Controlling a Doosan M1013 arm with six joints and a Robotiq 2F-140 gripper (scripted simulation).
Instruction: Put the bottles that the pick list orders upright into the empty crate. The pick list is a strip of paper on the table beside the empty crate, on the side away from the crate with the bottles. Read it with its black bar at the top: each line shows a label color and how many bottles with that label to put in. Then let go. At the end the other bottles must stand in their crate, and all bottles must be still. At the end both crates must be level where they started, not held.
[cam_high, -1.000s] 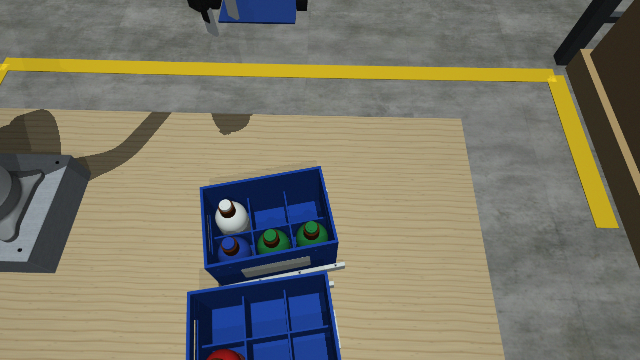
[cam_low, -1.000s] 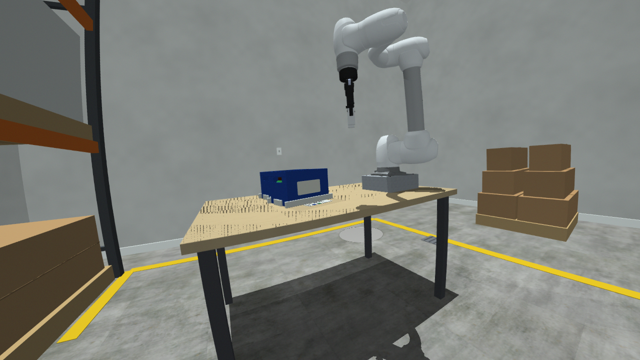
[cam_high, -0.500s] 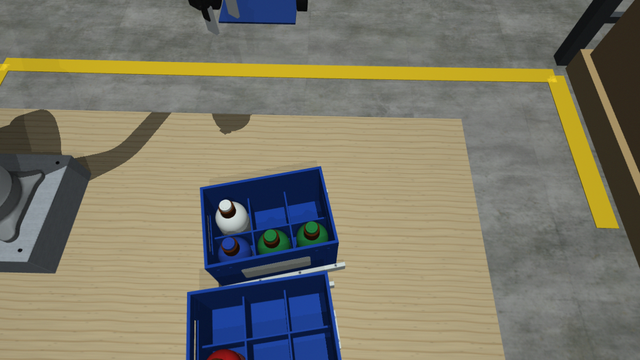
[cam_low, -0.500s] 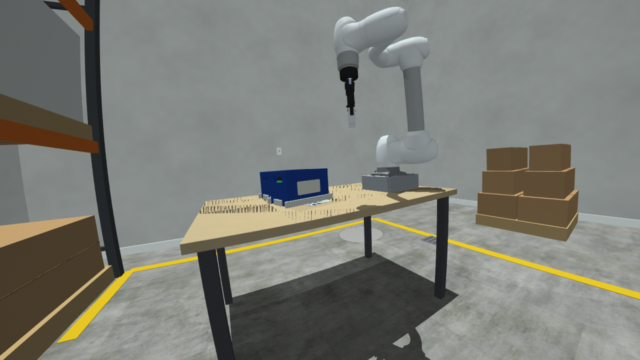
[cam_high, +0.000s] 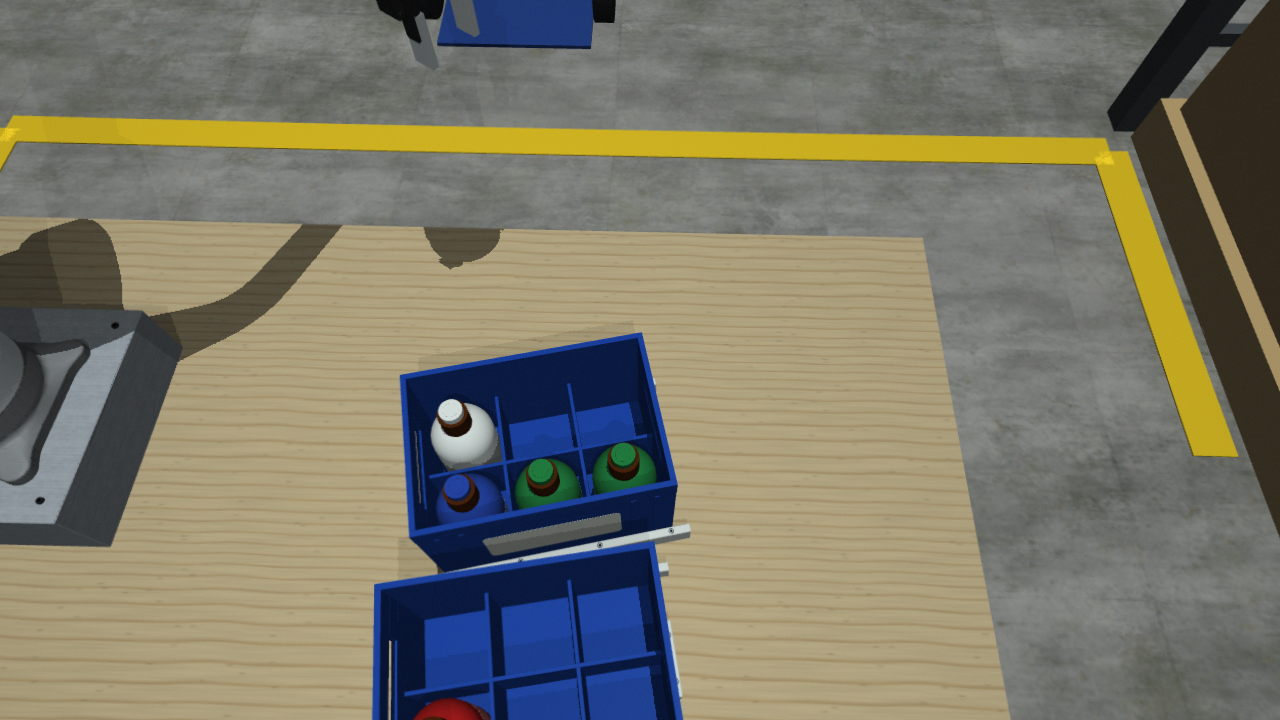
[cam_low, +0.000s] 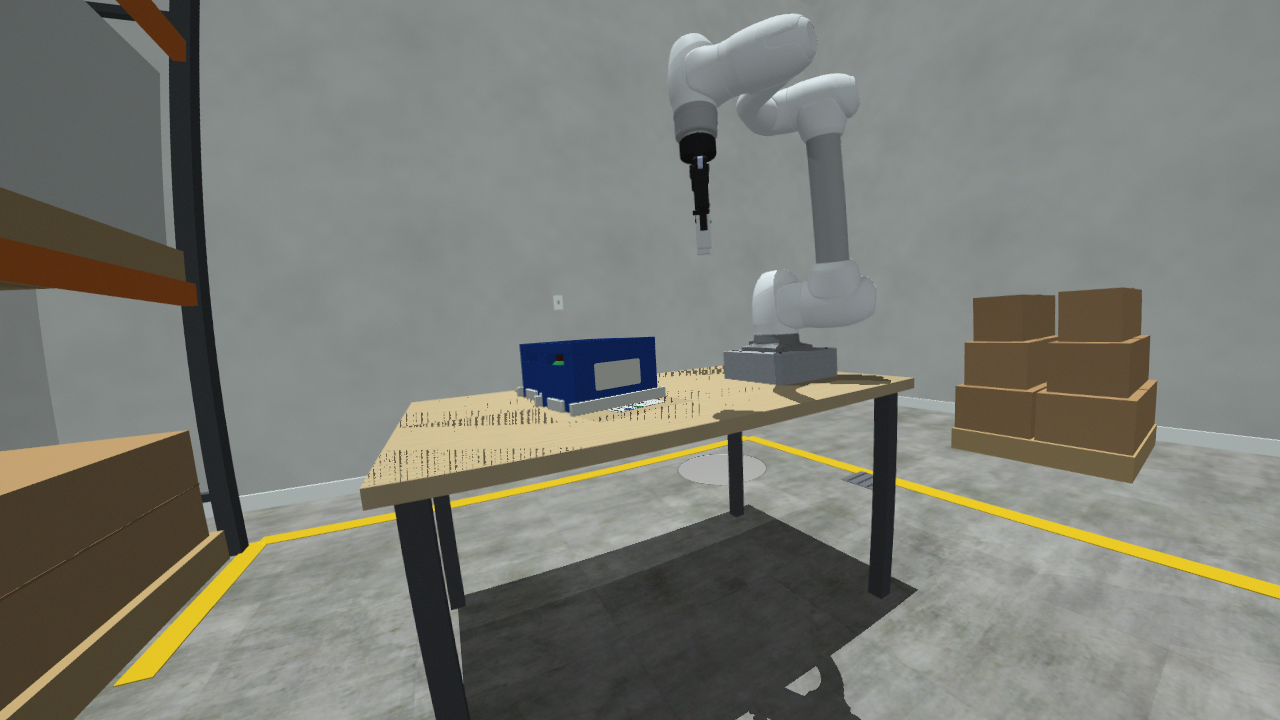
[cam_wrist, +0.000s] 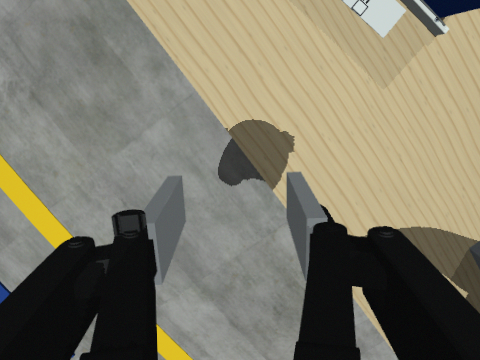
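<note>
The robot's black two-finger gripper with flat grey pads (cam_high: 452, 49) (cam_low: 703, 250) (cam_wrist: 234, 225) is partly open and empty, raised beyond the table's far edge, probably to leave the crates undisturbed. In the far blue divided crate (cam_high: 523, 353) (cam_low: 581, 353) (cam_wrist: 457, 6), a white-labelled bottle (cam_high: 460, 438) stands far left, a blue-labelled bottle (cam_high: 472, 503) near left, and two green-labelled bottles (cam_high: 546, 483) (cam_high: 623, 470) near centre and right; dividers keep them apart. The near blue crate (cam_high: 514, 565) holds a red bottle (cam_high: 452, 711). Low pale rails (cam_high: 626, 540) (cam_low: 617, 401) (cam_wrist: 430, 17) presumably locate the crates. The white paper pick list (cam_low: 637, 405) (cam_wrist: 382, 17) is cropped at the wrist, so its order cannot be confirmed, though placing appears finished.
</note>
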